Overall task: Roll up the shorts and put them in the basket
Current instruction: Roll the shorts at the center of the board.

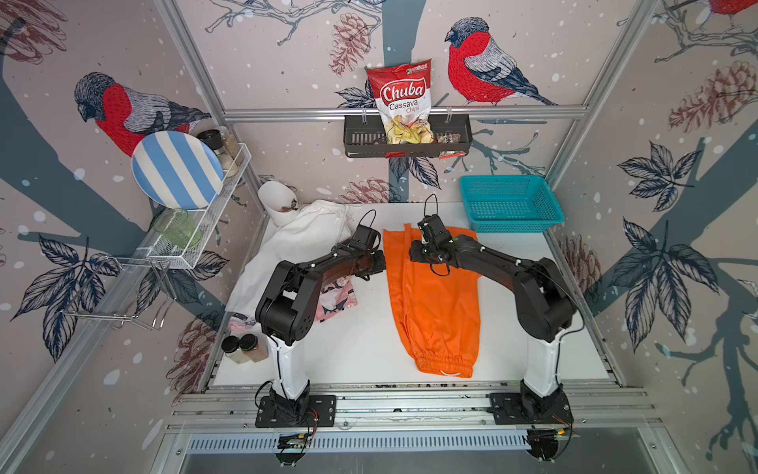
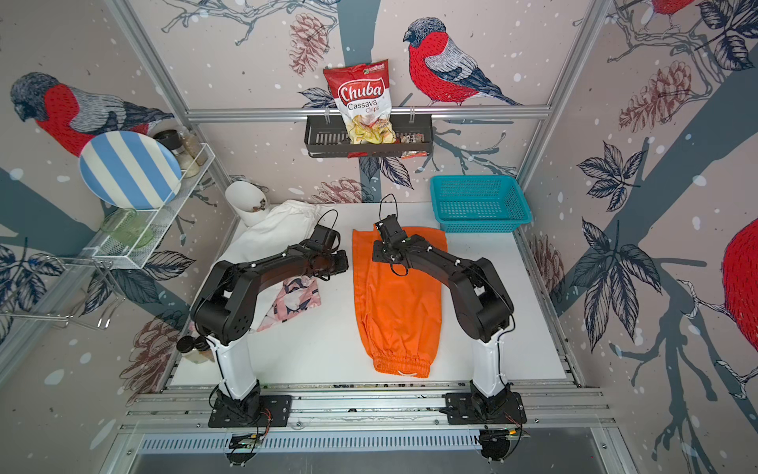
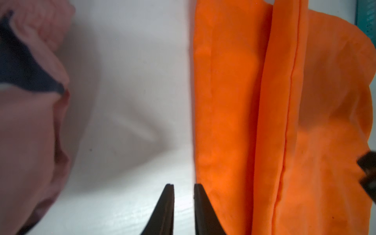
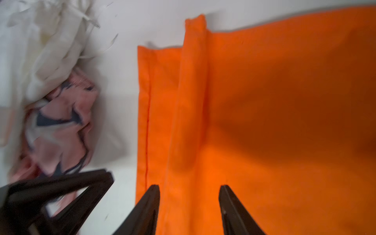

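I see the orange shorts (image 1: 439, 299) flat at frame centre, the white shorts (image 1: 303, 238) and pink shorts (image 1: 338, 295) heaped centre-left. My left gripper (image 3: 183, 186) is barely parted, my right gripper (image 4: 189, 186) wider, both empty. The black rack (image 1: 361, 141) at top centre holds a chips bag (image 1: 404, 102).

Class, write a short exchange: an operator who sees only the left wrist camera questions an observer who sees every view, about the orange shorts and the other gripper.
Operator: Has the right gripper hold of the orange shorts?
Observer: No. The right gripper is open over the orange shorts, clamping nothing.
Operator: Which end is the waistband?
Observer: The waistband lies at the end nearest the arm bases, opposite the grippers.
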Action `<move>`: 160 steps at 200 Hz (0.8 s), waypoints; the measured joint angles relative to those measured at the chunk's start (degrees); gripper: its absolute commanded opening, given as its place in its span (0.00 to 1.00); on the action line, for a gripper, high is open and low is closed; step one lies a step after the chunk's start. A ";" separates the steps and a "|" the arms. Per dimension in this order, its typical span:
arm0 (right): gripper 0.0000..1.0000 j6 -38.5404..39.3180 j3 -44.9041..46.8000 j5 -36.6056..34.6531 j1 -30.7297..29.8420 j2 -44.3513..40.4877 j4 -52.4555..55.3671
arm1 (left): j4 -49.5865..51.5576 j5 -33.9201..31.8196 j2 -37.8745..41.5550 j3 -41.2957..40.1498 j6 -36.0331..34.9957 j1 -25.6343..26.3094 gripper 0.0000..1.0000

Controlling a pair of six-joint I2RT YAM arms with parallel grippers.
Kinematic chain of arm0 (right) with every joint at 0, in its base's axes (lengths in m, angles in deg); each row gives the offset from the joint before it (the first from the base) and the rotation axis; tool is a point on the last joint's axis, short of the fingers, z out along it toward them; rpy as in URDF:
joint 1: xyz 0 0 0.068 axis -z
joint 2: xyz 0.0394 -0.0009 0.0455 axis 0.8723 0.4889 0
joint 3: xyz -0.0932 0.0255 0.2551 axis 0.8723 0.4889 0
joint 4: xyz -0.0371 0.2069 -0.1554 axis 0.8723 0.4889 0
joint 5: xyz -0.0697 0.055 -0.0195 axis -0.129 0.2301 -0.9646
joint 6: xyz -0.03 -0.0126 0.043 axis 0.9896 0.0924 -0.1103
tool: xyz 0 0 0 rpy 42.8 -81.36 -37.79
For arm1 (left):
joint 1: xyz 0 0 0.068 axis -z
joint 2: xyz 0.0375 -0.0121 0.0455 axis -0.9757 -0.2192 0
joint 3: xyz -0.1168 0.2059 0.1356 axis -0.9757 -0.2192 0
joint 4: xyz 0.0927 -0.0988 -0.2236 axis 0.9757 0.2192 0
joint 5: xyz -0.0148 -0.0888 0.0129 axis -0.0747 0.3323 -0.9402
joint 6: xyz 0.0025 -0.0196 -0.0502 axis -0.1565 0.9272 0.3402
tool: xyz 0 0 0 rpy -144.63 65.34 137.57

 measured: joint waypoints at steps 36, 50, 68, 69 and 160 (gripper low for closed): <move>0.62 3.85 -15.15 -5.77 0.37 11.19 3.98 | 0.87 1.36 -6.03 7.10 -0.79 -1.27 0.22; 0.62 4.74 -19.65 -6.99 0.42 14.12 4.76 | 1.11 1.66 -8.37 9.64 -1.33 -1.36 0.22; 0.61 5.18 -24.17 -7.96 0.70 17.18 5.49 | 1.68 1.79 -10.75 12.04 -1.38 -1.49 0.21; 0.61 5.18 -24.39 -7.98 0.72 17.33 5.51 | 1.70 1.77 -10.95 12.24 -1.40 -1.53 0.21; 0.18 7.37 -31.74 -8.68 1.20 23.80 3.21 | 1.20 3.15 -17.68 21.18 -2.54 -2.56 0.19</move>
